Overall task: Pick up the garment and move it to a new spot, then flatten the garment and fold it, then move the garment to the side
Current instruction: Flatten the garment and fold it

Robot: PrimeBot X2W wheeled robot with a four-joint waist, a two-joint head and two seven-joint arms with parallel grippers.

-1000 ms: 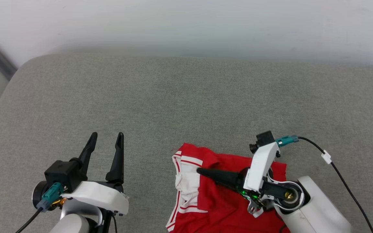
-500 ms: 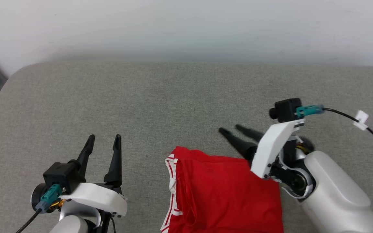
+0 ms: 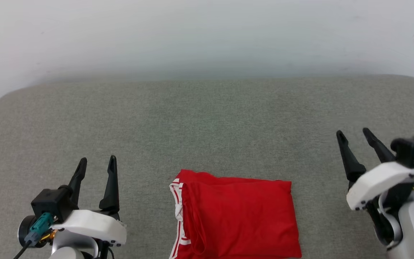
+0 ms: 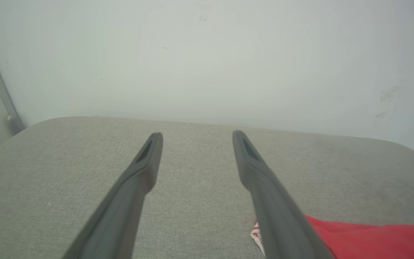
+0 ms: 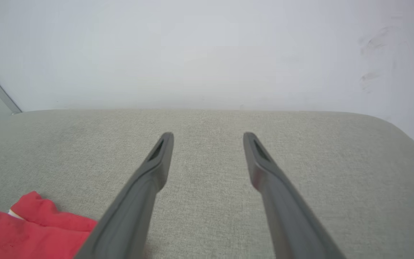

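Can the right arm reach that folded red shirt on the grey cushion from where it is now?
Probably yes. The right pincer stands open, off to the side of the folded red jersey shirt and apart from it, with bare grey fabric cushion between them. Nothing lies on the shirt.

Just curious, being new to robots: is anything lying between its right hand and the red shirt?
No. In the head view, bare grey cushion lies between the right hand and the red shirt.
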